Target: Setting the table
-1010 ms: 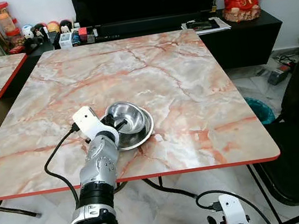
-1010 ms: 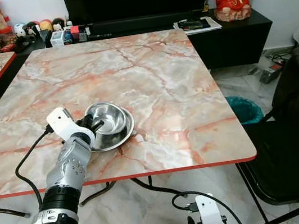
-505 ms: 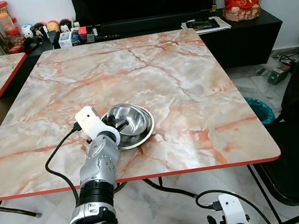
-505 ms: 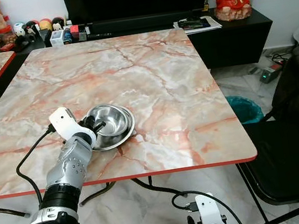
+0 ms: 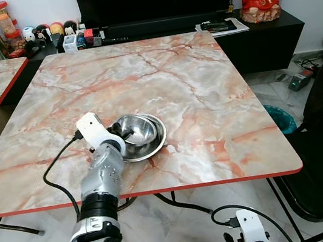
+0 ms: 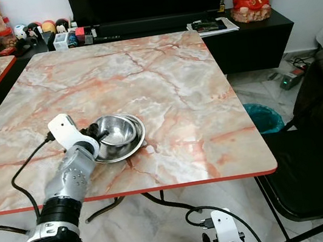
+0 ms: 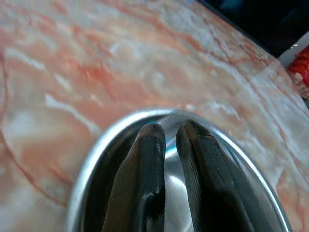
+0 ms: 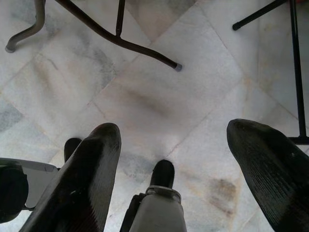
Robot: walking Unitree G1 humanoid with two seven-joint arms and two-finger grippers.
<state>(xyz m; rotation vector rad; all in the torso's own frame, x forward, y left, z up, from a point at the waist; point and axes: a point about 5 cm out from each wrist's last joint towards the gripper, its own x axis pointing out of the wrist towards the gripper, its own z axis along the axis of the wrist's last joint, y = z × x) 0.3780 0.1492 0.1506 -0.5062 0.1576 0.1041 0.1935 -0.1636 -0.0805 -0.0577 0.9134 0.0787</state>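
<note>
Two marble tabletops, the nearer one (image 5: 205, 83) broad and nearly bare, carrying a steel bowl (image 5: 142, 133) nested on a steel plate (image 5: 159, 138) close to the near-left edge. Probably set there as one place setting, within easy reach of the left arm. Left gripper (image 5: 117, 134) reaching over the near rim of the bowl, jaws drawn close together with the rim seemingly pinched between them, one finger (image 7: 145, 164) inside the bowl by the look of the wrist view; likely gripped so for sliding or lifting without tipping. Bowl and plate both just ahead of the wrist, the bowl touching the jaws at the rim. Right gripper (image 8: 169, 159) hanging idle low over the floor (image 8: 159, 72), jaws wide apart, well away from the bowl.
</note>
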